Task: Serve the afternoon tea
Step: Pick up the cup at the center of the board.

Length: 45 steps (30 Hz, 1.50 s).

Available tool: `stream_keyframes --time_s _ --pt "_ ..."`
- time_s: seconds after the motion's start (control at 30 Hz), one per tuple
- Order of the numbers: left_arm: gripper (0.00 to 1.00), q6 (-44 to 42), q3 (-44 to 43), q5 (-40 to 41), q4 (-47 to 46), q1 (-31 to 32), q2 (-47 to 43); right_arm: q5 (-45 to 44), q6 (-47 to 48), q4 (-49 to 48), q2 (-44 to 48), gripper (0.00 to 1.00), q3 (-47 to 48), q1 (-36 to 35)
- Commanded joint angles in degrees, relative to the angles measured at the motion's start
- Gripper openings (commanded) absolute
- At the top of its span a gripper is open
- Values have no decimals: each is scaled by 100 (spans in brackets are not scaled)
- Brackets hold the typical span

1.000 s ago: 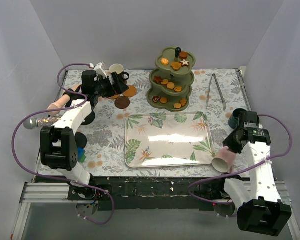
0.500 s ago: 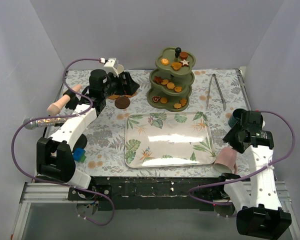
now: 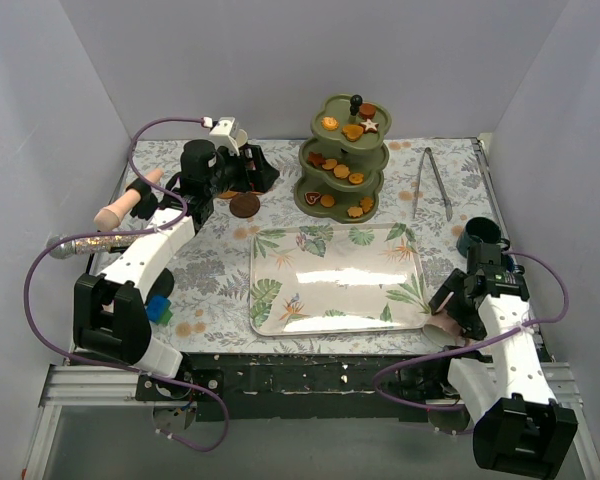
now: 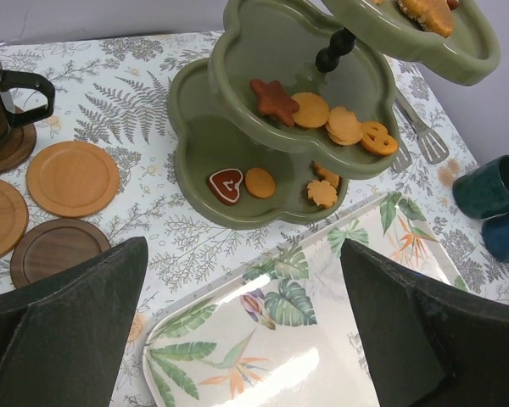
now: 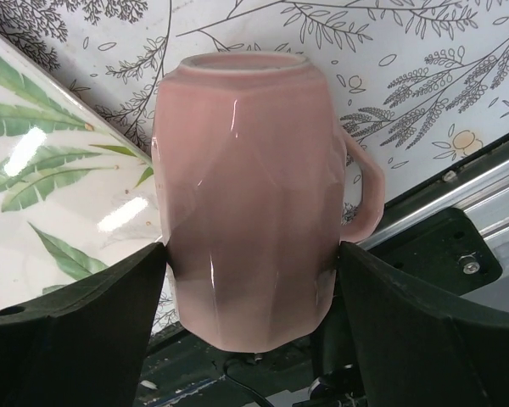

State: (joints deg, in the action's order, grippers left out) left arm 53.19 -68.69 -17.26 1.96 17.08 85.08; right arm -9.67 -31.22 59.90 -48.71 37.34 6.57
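- Zero mugs on the tray [image 3: 270, 300]; coasters [image 4: 72, 178] far-left.
- Pink mug [image 5: 246, 186] lies sideways at bench's near-right corner, between my right hand's [image 5: 250, 254] fingers; grip I cannot tell.
- Left hand [image 4: 242, 254] spread, empty.

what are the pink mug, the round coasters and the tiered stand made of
Pink mug: likely glazed ceramic; glossy faceted sides catch soft highlights. Coasters: probably wood, matte, with faint grain and raised rims, in light and dark tones. Tiered stand: olive green, smooth satin surface, thick rounded rims; ceramic or painted metal, the look leaves it open.
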Motion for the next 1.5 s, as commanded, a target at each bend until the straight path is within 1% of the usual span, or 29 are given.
stream_keyframes --time_s 0.0,0.33,0.53,0.63,0.73,0.77,0.83,0.9,0.97,1.0,1.13,1.2,1.3,1.37,1.43,1.47 --pt "98 7 -22 -76 42 6 9 9 -235 -197 11 88 -227 -15" --pt "98 25 -57 -146 77 -3 -26 0 -455 -733 -481 89 -552 -199" --pt "98 -36 -57 -76 86 6 -79 -307 -587 -839 -675 88 -552 -507" --pt "98 -107 -66 -15 112 -3 -149 -377 -657 -866 -710 79 -553 -648" --pt "98 -212 -110 56 191 -64 -289 -351 -640 -848 -745 56 -544 -648" --pt "98 -230 -119 64 191 -117 -368 -316 -622 -848 -719 54 -526 -648" --pt "98 -239 -145 82 217 -240 -518 -176 -578 -883 -597 42 -509 -648" --pt "98 -300 -189 134 279 -337 -659 -35 -560 -875 -421 29 -404 -648" --pt "98 -397 -206 266 375 -337 -738 18 -499 -857 -263 12 -167 -648" --pt "98 -414 -207 275 367 -337 -773 18 -464 -814 -201 2 -44 -648" --pt "98 -345 -137 12 271 -320 -817 -61 -209 -603 -200 1 589 -648" --pt "98 -335 -93 3 235 -241 -835 -9 -156 -515 -192 1 809 -648" --pt "98 -511 13 152 218 57 -888 79 -156 -506 -130 1 1011 -648" --pt "98 -634 127 187 191 321 -949 289 -243 -497 -113 1 1117 -648" --pt "98 -713 328 65 86 628 -1028 605 -419 -601 -86 1 1196 -648" --pt "98 -740 425 -31 25 812 -1063 763 -507 -681 -78 1 1214 -813"
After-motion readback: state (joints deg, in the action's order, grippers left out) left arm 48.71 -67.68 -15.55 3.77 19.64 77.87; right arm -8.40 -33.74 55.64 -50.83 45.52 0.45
